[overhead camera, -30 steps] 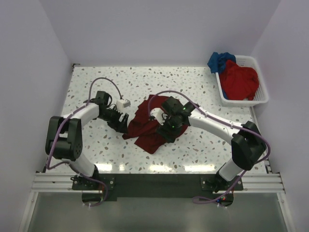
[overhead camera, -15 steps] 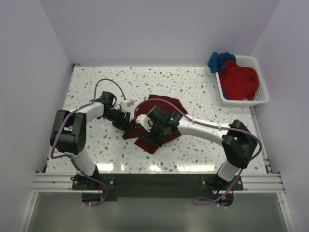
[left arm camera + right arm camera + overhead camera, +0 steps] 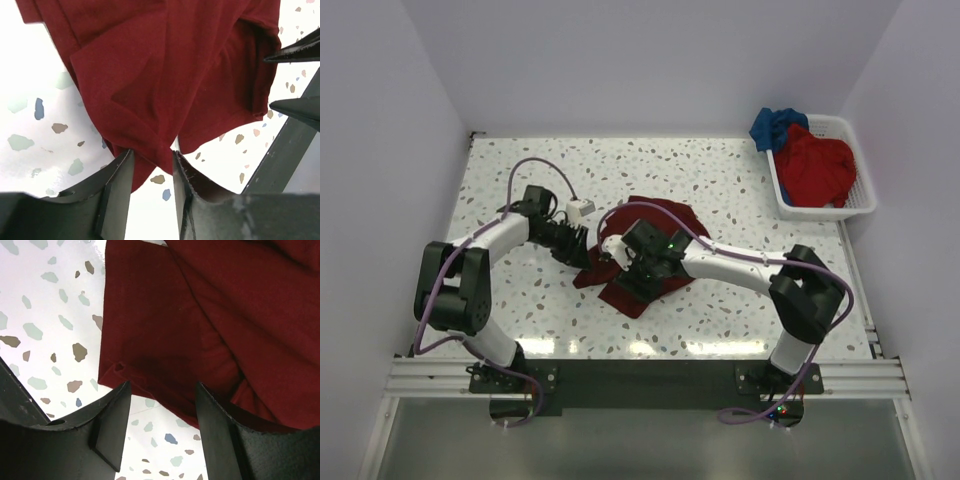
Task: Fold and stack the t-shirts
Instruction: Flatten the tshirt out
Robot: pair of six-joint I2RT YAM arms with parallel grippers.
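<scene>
Maroon t-shirt (image 3: 625, 293) is found bunched mid-table (image 3: 520, 170), with layers overlapped and no flat outline yet. Red t-shirt (image 3: 815, 165) and blue t-shirt (image 3: 772, 125) are in the white basket (image 3: 860, 200) at the far right; the blue one is draped over its far rim.

Left gripper (image 3: 150, 157) is set at the shirt's left edge. Its jaws are partly open above the maroon cloth and nothing is pinched between them. Right gripper (image 3: 162, 390) is held low over the near-left hem with its jaws apart and nothing gripped. The hem edge is seen just ahead of the gap, with bare table beside it.

Step is judged as a grip being taken so the shirt can be spread flat before folding; the task looks barely started.

To be done well:
- Right jaws are to be lowered onto the hem edge itself, not mid-panel, so that one layer is taken.
- The grip is to be placed well apart from the left jaws, since the two grippers sit very near each other and finger contact is a risk.
- The left pinch is to be checked before pulling, as only a small corner is held and slip seems likely.
- The cloth is to be drawn apart low over the table so that folds are not dragged along.
</scene>
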